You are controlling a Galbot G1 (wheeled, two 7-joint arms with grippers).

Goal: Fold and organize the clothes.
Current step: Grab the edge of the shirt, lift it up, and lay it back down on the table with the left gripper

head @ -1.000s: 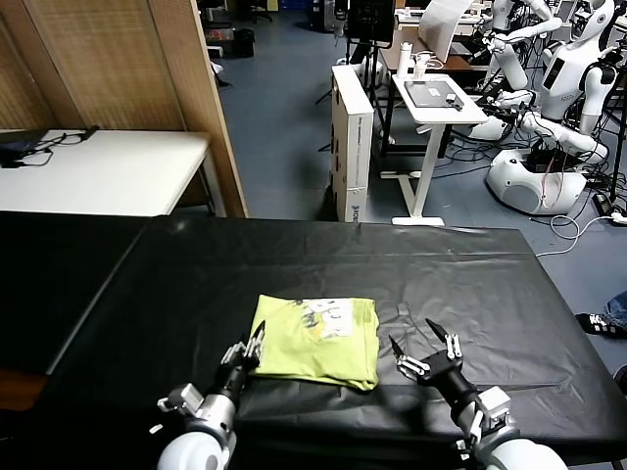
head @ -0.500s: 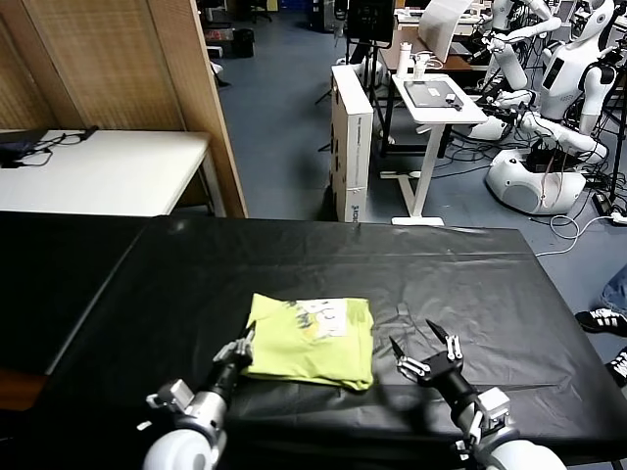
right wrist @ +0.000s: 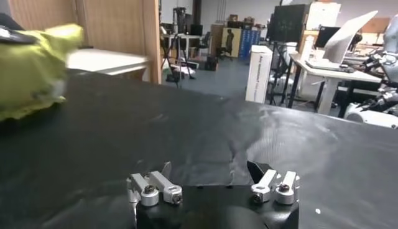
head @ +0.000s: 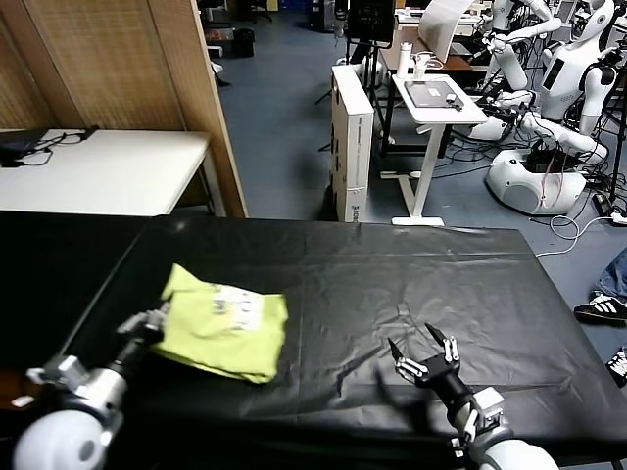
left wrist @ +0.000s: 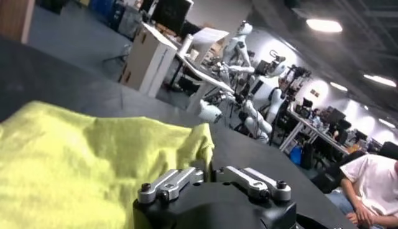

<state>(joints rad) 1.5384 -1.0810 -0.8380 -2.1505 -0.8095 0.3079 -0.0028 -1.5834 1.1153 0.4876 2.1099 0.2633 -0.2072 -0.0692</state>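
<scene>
A black table cover point(head: 392, 284) spans the whole work surface in the head view, wrinkled near its middle. Over its left part the left gripper holds up the folded lime T-shirt point(head: 223, 320), a compact bundle with a pale label patch on top, well apart from the right arm.

The left gripper point(head: 149, 323) sits at the shirt's left edge, its jaws pinched shut on the fabric there. The right gripper point(head: 423, 357) rests low over the cover at the near right, its two fingers spread wide with nothing between them.

Only the head view shows both arms and the shirt together, along with the surroundings behind the table: a white side table point(head: 98, 171) at left, a wooden partition point(head: 127, 64), a tall cardboard box point(head: 352, 142), a white desk point(head: 436, 98) and white humanoid robots point(head: 549, 108) at right.

The left wrist view shows what the head view cannot: the soft yellow-green cloth point(left wrist: 81, 168) fills the foreground right at the gripper body point(left wrist: 211, 186), with the fingertips hidden under the fabric. A seated person in a white top point(left wrist: 376, 186) appears at the edge.

The right wrist view shows the open fingers point(right wrist: 152, 185) above bare cover point(right wrist: 186, 137), and the shirt point(right wrist: 31, 68) far off.
</scene>
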